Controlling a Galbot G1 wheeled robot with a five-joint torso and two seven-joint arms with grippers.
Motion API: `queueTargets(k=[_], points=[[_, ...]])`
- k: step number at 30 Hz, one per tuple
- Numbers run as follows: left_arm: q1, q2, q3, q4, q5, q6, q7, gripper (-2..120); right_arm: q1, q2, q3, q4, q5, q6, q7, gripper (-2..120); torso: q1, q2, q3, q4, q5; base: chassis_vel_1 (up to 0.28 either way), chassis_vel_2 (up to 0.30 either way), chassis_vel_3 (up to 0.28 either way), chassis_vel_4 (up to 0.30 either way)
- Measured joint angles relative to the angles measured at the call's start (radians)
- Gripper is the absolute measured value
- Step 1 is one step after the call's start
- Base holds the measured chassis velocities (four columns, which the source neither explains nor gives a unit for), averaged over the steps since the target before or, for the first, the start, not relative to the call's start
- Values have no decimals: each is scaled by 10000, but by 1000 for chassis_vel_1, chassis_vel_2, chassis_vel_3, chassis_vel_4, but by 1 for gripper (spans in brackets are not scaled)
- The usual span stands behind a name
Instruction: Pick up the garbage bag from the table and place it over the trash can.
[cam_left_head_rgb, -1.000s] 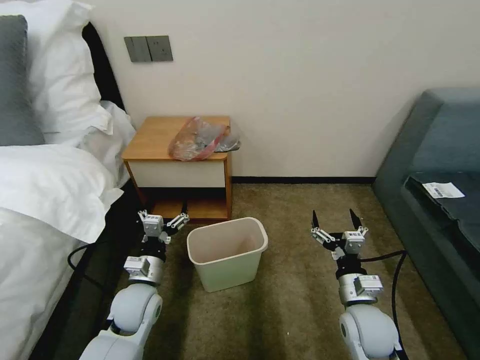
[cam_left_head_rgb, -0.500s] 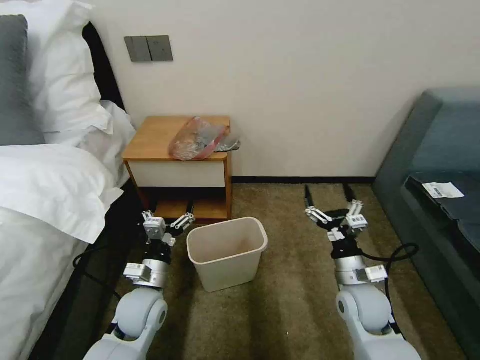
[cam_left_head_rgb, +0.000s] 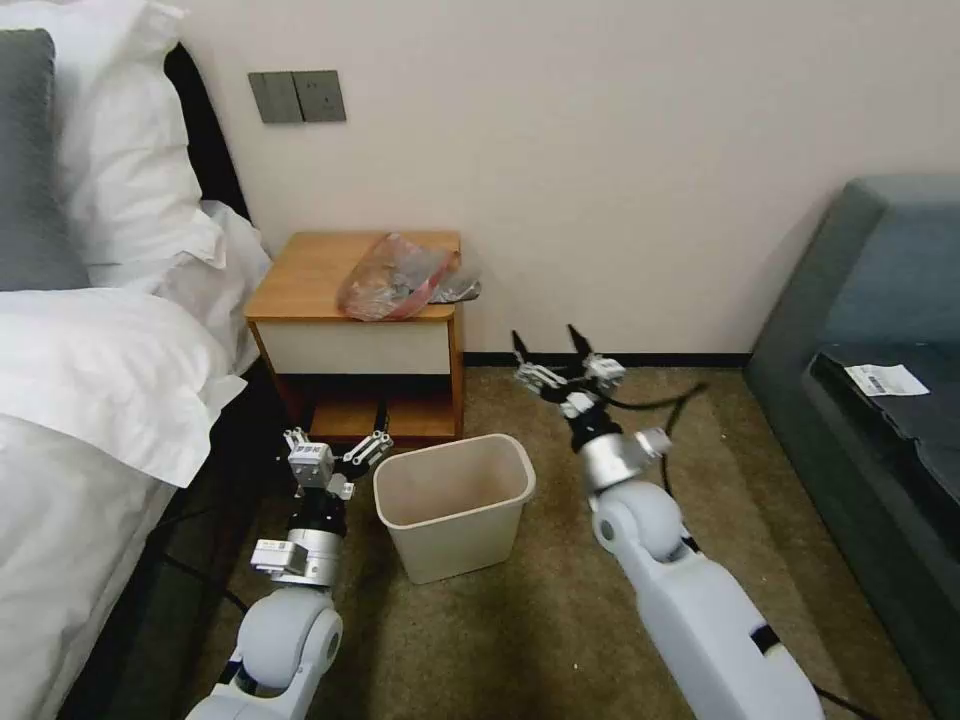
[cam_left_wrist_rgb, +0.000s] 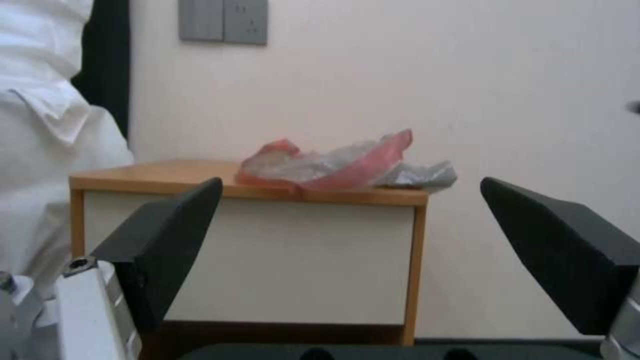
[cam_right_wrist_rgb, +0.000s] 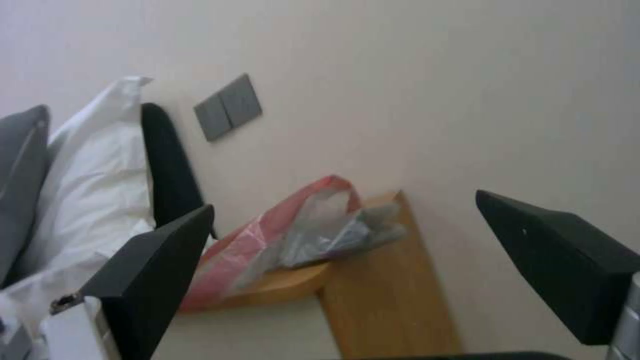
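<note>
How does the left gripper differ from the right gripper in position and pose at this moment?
The left gripper sits low beside the trash can; the right gripper is extended farther forward, nearer the table holding the garbage bag. The right arm angles toward the table; the left points straight ahead. Both are open and empty.

A small orange-brown wooden nightstand (cam_left_head_rgb: 310, 280) with a white drawer front and a lower shelf stands against the wall beside the bed. On its top, toward the right edge, lies a crumpled greyish garbage bag (cam_left_head_rgb: 400, 278) with a red band, slightly overhanging. A cream trash can (cam_left_head_rgb: 455, 505) sits on the brown carpet (cam_left_head_rgb: 560, 620) just before it.
</note>
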Motion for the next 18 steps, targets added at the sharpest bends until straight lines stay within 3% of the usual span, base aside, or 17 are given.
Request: queueTargets(k=[5, 9, 18], points=[[-27, -12, 18, 133, -121, 15, -5, 97, 1880, 410, -803, -1037, 1646, -379, 1166, 100, 0, 0, 0, 5, -2, 0, 0, 0, 0], [-55, -17, 19, 277, -132, 21, -11, 97, 2990, 1048, -850, -1738, 3418, -842, 2033, 100, 0, 1, 0, 4, -2, 0, 0, 0, 0], [-194, -173, 52, 484, -124, 50, -44, 97, 3583, 1959, -778, -2831, 3986, -1293, 2202, 100, 0, 0, 0, 3, 1, 0, 0, 0, 0]])
